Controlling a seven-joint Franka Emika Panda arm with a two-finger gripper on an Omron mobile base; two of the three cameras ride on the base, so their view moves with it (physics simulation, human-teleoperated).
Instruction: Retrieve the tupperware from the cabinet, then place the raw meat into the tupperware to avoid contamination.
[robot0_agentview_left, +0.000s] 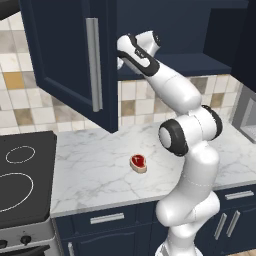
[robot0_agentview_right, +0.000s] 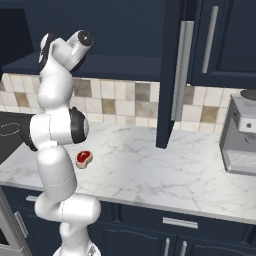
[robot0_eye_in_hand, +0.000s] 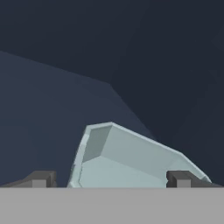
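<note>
Dark cabinet (robot0_eye_in_hand: 52, 87) interior, claw (robot0_eye_in_hand: 111, 179) wide open, straddling tupperware (robot0_eye_in_hand: 127, 162)

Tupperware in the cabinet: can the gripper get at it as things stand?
Probably yes. The cabinet door is swung open, and the hand view shows the tupperware just ahead between the open gripper fingertips, nothing between.

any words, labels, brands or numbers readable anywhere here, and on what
None: no readable text in any view.
The tupperware, raw meat, cabinet door, marble counter and stove carry no lettering.
The appliance on the counter shows no legible label or brand.
</note>
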